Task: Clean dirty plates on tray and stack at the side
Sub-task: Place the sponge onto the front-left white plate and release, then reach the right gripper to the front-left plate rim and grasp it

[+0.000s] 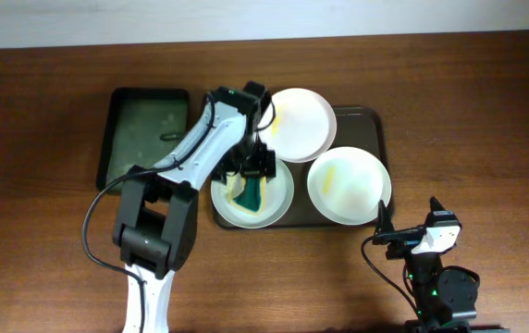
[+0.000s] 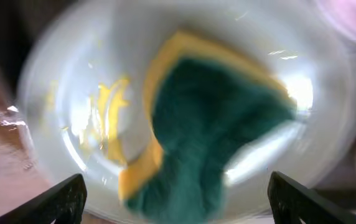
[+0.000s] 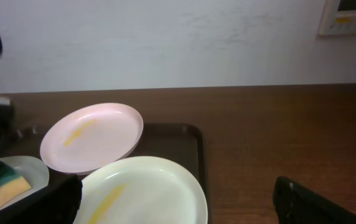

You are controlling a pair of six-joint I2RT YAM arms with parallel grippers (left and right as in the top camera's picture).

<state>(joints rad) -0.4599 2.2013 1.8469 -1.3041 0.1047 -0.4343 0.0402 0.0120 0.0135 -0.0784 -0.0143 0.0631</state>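
Three white plates lie on the dark tray [image 1: 376, 125]. A smeared plate [image 1: 303, 125] rests at the back, tilted on the others. Another plate [image 1: 348, 183] with a yellow streak is at the right. My left gripper [image 1: 255, 169] hangs open over the front left plate [image 1: 280, 202]. A green-and-yellow sponge [image 1: 249, 196] lies loose in that plate. In the left wrist view the sponge [image 2: 221, 124] sits between and below the spread jaws [image 2: 175, 190], beside yellow smears [image 2: 106, 118]. My right gripper [image 1: 407, 214] is open off the tray's front right corner, nothing in it.
A smaller, deeper dark green tray [image 1: 144, 134] stands left of the big tray. The left arm [image 1: 190, 153] reaches across the big tray's left edge. Bare wooden table [image 1: 486, 111] lies right of the tray, with a white wall [image 3: 165, 43] beyond the table's far edge.
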